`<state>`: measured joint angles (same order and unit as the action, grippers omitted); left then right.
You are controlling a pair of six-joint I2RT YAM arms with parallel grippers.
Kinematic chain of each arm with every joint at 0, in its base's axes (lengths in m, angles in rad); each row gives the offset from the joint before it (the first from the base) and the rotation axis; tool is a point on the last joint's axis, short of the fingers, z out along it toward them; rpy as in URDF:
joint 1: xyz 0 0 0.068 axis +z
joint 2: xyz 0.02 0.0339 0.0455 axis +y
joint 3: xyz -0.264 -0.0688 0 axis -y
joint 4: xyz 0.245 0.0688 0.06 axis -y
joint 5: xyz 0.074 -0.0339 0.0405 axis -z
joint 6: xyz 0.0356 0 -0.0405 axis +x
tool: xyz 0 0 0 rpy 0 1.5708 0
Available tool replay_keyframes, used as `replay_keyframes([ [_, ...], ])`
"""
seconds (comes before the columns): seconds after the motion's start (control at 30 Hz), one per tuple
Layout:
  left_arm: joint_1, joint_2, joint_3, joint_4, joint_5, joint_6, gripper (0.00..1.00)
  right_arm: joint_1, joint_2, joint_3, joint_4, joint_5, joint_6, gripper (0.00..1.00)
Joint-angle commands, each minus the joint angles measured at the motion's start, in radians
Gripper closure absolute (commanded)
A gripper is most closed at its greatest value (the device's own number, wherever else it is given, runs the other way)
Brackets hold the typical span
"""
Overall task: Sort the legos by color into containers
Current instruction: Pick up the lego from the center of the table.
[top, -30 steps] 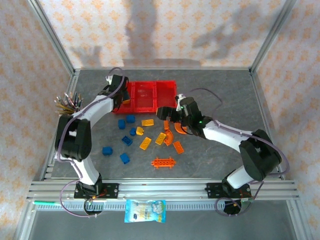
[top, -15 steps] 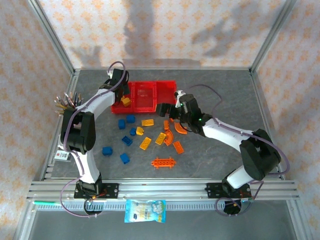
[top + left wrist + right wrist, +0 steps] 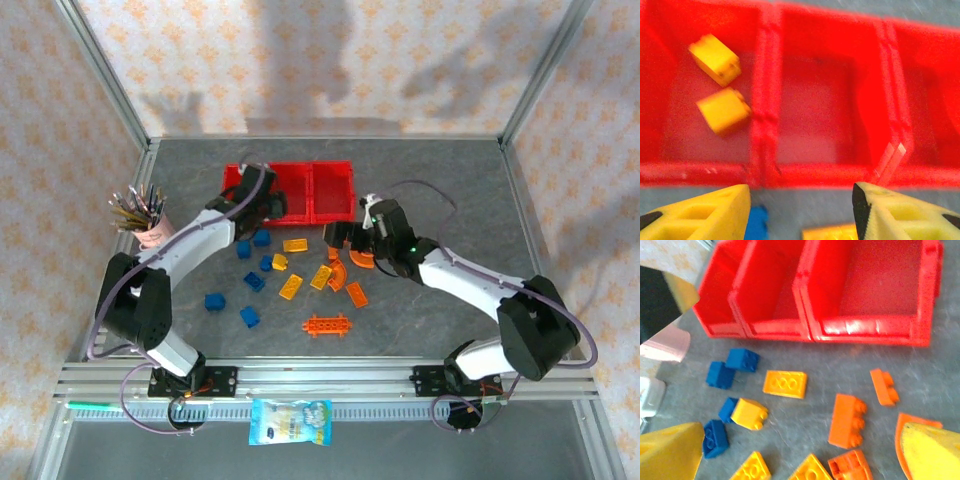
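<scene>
3 red bins (image 3: 313, 192), 6 blue bricks (image 3: 214, 301), 2 yellow bricks (image 3: 715, 59) binned

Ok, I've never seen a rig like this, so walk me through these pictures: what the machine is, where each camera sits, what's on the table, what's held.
The machine is two robot arms bolted at the near edge of a table, each ending in a two-finger gripper. The wide picture comes from a fixed camera above and behind them. The two close-ups come from cameras on the wrists, and the yellow wedges there are the fingers. On the table stand three joined red bins, with blue bricks, yellow bricks and orange pieces in front and a pink pencil cup at the left. The leftmost bin holds two yellow blocks. The left gripper hangs open and empty at the bins' near edge; the right gripper is open above the loose bricks. Nothing is held.
</scene>
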<state>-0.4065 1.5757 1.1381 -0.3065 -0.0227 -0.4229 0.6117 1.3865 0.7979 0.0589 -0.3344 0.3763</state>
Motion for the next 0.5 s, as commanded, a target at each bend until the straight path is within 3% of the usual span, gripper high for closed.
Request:
replay_keyframes([
  [0.0, -0.055, -0.043, -0.052, -0.046, -0.001, -0.052, 0.42, -0.003, -0.035, -0.041, -0.053, -0.016, -0.014, 0.00],
  [0.2, -0.167, -0.080, -0.126, -0.081, -0.037, -0.081, 0.42, -0.003, -0.074, -0.124, -0.039, -0.029, 0.002, 0.00],
  [0.47, -0.183, -0.033, -0.190, -0.088, -0.041, -0.083, 0.43, -0.003, -0.073, -0.183, 0.008, -0.074, 0.006, 0.00],
])
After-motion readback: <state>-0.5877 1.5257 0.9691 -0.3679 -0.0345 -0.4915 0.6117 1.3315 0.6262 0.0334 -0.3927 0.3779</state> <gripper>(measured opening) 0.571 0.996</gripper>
